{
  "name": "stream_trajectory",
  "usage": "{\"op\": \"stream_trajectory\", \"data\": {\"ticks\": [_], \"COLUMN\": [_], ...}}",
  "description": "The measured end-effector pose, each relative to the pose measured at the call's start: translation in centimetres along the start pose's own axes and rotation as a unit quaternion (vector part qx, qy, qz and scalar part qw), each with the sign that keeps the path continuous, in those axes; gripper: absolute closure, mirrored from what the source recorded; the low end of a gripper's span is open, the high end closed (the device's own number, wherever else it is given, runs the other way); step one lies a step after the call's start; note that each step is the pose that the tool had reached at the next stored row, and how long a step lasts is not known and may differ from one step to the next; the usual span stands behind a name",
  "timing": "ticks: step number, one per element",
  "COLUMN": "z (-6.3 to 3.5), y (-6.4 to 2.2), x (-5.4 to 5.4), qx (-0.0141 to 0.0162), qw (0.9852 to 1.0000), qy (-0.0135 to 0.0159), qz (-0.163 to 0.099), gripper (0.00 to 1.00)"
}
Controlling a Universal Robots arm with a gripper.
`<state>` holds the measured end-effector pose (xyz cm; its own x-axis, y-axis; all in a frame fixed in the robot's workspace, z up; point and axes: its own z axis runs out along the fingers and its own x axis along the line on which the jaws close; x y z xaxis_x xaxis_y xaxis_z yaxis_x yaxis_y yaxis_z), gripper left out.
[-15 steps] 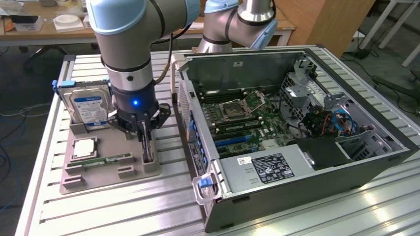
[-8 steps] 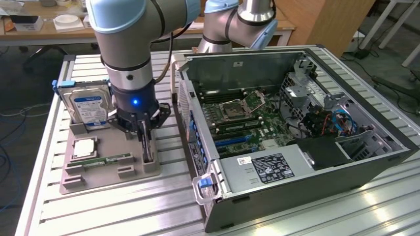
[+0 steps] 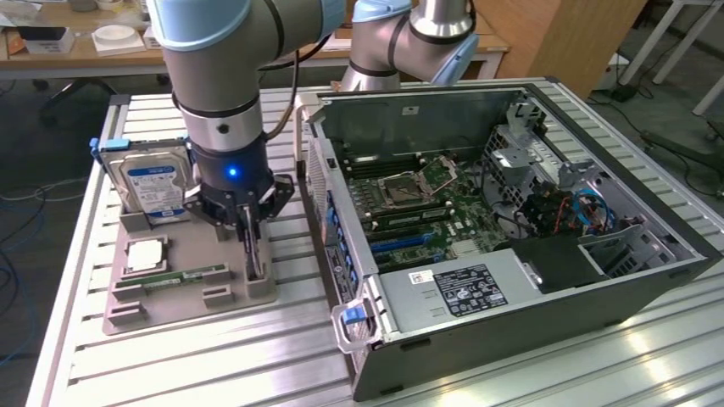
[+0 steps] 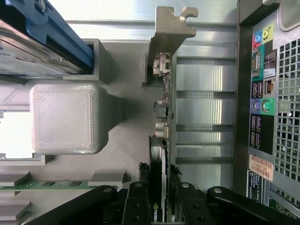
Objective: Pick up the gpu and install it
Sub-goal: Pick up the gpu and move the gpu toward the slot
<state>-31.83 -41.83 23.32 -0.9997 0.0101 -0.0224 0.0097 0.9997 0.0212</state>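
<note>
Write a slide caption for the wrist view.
Gripper jaws closed on the graphics card, standing on edge in its grey holder beside the computer case.

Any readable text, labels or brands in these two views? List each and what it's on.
"NVIDI" (rest cut off by the frame edge): on the gpu.
Tan sticker on the computer case rear: printed digits, too blurred to read.
Power supply label: too small to read.
Blue hard drive label: too small to read.
</note>
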Motion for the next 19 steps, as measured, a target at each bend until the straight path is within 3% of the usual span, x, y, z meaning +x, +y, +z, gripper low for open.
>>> {"op": "stream_trajectory", "data": {"ticks": [19], "z": [-2.15], "y": [0.05], "x": [0.0], "qx": [-0.0009], "qw": [1.0], "qy": [0.0], "qz": [0.0], "gripper": [0.73]}}
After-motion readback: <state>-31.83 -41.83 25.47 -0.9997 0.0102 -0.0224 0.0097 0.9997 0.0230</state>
